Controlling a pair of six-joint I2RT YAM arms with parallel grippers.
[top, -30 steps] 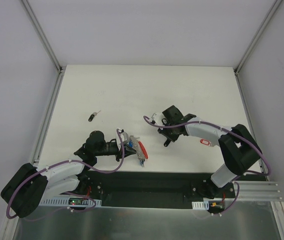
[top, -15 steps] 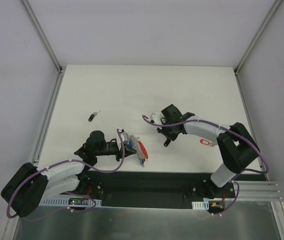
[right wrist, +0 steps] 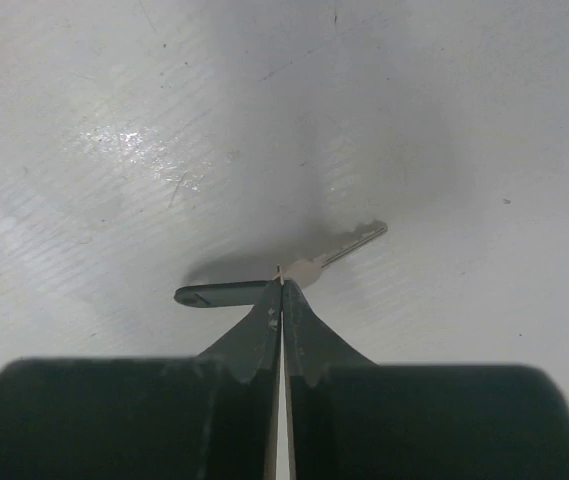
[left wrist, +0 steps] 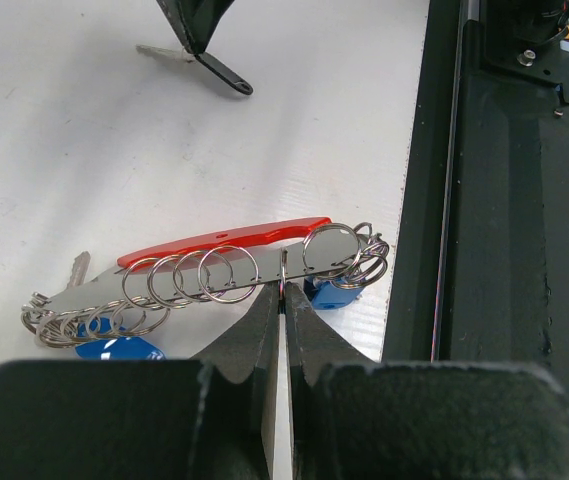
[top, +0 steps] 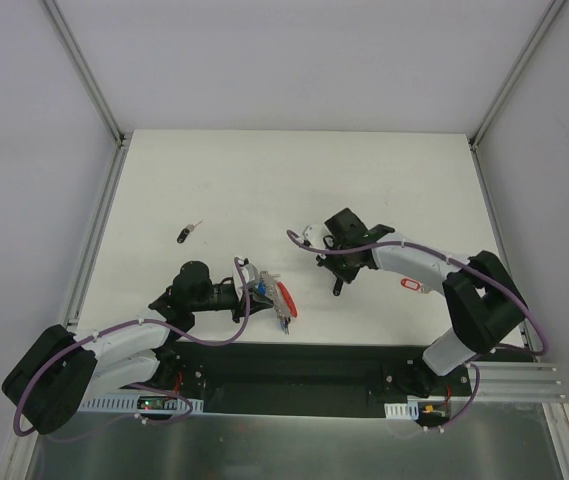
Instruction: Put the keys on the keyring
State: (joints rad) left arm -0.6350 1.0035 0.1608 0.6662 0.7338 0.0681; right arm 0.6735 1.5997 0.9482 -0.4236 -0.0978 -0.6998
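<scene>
Clamping the keyring (left wrist: pixel 226 236) are the left fingers (left wrist: pixel 261 325); right fingers (right wrist: pixel 263 328) pinch a key (right wrist: pixel 316 262).

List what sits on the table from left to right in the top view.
loose key → keyring, pinched by the left tool → right tool, closed on a second key → red tag

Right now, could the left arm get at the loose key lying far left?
Likely reachable: the way to the loose key looks free, but the left end effector is shut on the keyring.
</scene>
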